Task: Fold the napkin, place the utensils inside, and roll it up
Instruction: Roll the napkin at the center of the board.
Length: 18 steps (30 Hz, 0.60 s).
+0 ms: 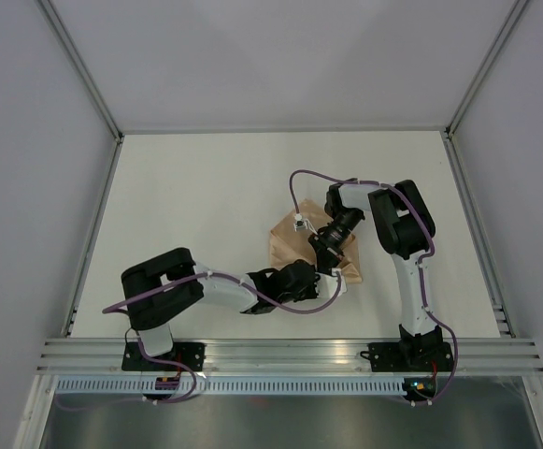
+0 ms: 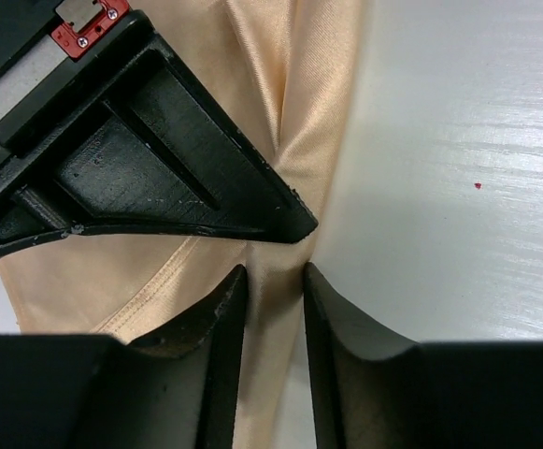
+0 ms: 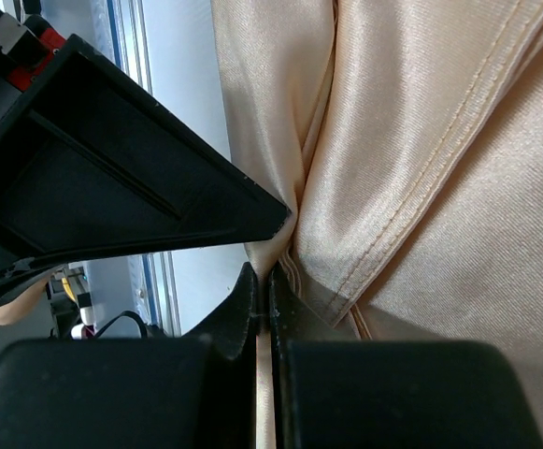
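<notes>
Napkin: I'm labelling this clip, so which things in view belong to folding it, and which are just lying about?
Job in hand: napkin; left gripper and right gripper, both pinching it.
Just there: table; red speck on it.

A robotics lab test cell rather than a lived-in room: a bare white table [image 1: 206, 187] is boxed in by plain pale panels [image 1: 280, 56] set in aluminium frame posts [image 1: 84, 70]. An extruded aluminium rail [image 1: 290, 354] along the near edge carries the left arm's base [image 1: 164, 357] and the right arm's base [image 1: 411, 355], with a slotted cable duct [image 1: 280, 384] below and purple cables [image 1: 294, 182] looping along the arms
</notes>
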Available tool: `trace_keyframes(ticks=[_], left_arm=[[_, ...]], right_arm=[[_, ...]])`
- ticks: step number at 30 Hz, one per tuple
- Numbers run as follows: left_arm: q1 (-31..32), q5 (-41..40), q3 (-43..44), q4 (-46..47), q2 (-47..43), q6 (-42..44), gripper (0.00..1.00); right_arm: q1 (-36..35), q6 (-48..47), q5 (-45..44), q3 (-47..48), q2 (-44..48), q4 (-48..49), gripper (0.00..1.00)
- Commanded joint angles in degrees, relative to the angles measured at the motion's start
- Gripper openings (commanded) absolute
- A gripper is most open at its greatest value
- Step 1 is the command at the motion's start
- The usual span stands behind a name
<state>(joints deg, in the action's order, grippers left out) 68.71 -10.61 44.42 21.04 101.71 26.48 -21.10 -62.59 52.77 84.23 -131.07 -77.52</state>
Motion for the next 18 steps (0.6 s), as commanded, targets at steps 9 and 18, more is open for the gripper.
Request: trace_keyframes(ticks=[9,18], left_arm=[[-1.0,10.0,4.9,-7.0,3.1,-4.9,0.07],[-6.9,24.7,9.3,-16.4,4.7,-11.5,0.02]], right_arm=[[1.1,-2.5,-4.7,0.9,-2.3,5.4,0.00],[3.9,-0.4,0.2,2.5,4.7,4.8,0.41]])
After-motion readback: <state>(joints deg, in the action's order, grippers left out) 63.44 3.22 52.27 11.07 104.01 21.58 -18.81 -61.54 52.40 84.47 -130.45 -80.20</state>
